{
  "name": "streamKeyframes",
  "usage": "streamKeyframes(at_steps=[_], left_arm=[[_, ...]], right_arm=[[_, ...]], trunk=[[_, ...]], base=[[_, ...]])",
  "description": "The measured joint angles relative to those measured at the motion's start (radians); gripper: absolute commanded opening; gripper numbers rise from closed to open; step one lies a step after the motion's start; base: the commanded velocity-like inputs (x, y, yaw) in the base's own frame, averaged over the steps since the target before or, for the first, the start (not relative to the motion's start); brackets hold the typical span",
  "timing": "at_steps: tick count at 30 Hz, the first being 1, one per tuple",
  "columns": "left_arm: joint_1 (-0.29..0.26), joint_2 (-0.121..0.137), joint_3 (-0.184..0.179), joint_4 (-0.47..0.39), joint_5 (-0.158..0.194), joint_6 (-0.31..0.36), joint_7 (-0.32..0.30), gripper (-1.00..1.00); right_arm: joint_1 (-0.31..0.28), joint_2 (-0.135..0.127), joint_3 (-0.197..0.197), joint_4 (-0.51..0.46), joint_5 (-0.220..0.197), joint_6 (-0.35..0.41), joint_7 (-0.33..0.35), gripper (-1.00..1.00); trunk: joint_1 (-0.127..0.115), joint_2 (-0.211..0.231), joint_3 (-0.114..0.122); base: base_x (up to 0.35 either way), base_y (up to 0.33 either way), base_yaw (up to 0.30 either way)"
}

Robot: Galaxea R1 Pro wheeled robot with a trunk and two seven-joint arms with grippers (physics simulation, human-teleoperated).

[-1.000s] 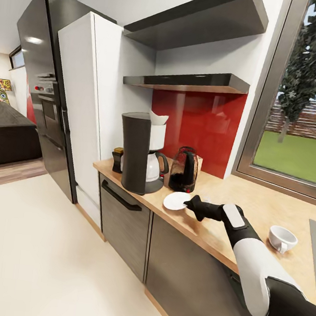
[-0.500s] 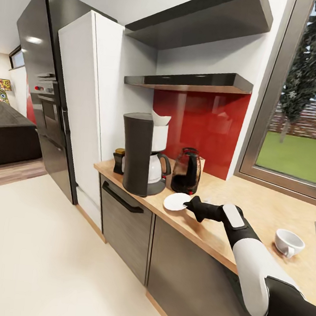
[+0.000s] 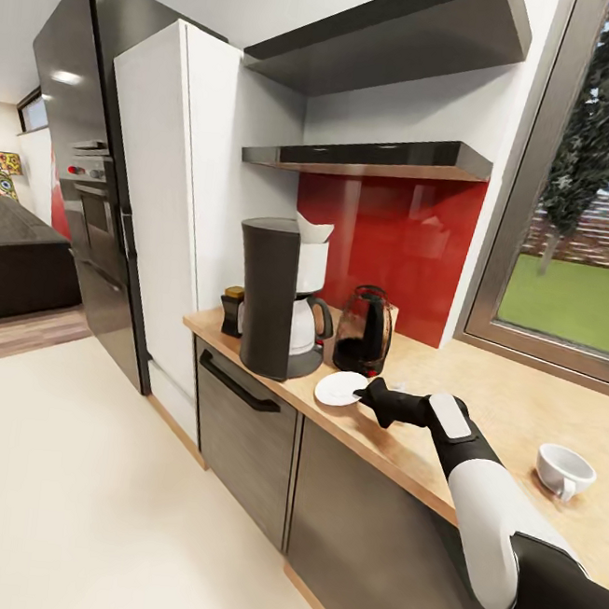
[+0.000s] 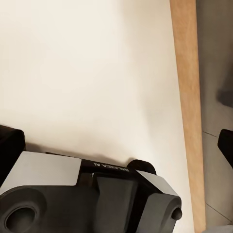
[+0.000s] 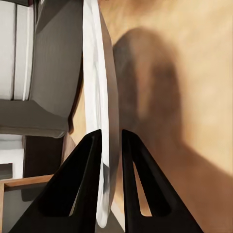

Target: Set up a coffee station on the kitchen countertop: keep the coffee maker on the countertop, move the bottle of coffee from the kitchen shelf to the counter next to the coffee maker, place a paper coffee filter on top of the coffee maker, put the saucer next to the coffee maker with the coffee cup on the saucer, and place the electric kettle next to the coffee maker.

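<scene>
The tall dark grey coffee maker [image 3: 277,302] stands on the tan countertop [image 3: 482,398], and the white paper coffee filter [image 3: 312,228] rests on top of it. The bottle of coffee [image 3: 233,310] stands just left of it, the dark electric kettle [image 3: 365,331] just right. My right gripper [image 3: 363,393] is shut on the rim of the white saucer [image 3: 339,388], held just in front of the kettle; the rim [image 5: 103,121] shows between both fingers [image 5: 82,170]. The white coffee cup [image 3: 564,471] sits far right on the counter. The black kitchen shelf [image 3: 376,155] hangs above.
A white tall cabinet [image 3: 156,195] and a tall black unit with a built-in oven stand left of the counter. A window [image 3: 580,183] lies to the right. Grey cabinet fronts [image 3: 243,439] run below the worktop. The left wrist view shows pale floor [image 4: 87,73] and part of the robot's base [image 4: 87,199].
The whole head view has shifted slightly, so the camera moved. The right gripper still holds the saucer at about the same spot by the kettle.
</scene>
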Motion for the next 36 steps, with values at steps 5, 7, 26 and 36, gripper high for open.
streamKeyframes(at_steps=[5, 7, 26, 36], left_arm=[[0.0, 0.0, 0.0, 0.0, 0.0, 0.0, 0.0, 1.0], [0.0, 0.0, 0.0, 0.0, 0.0, 0.0, 0.0, 1.0], [0.0, 0.001, 0.0, 0.0, 0.0, 0.0, 0.0, 1.0], [0.0, 0.001, 0.0, 0.0, 0.0, 0.0, 0.0, 1.0]], right_arm=[[0.0, 0.001, 0.0, 0.0, 0.0, 0.0, 0.0, -1.0], [0.0, 0.001, 0.0, 0.0, 0.0, 0.0, 0.0, -1.0], [0.0, 0.009, -0.001, 0.0, -0.001, 0.0, 0.0, -1.0], [0.0, 0.008, -0.002, 0.0, -0.003, 0.0, 0.0, -1.0]], trunk=[[0.0, 0.0, 0.0], [0.0, 0.0, 0.0], [0.0, 0.0, -0.006], [0.0, 0.0, -0.015]], base=[[0.061, 0.002, 0.0], [0.121, 0.0, 0.0], [0.007, 0.0, 0.0], [0.0, 0.0, 0.0]])
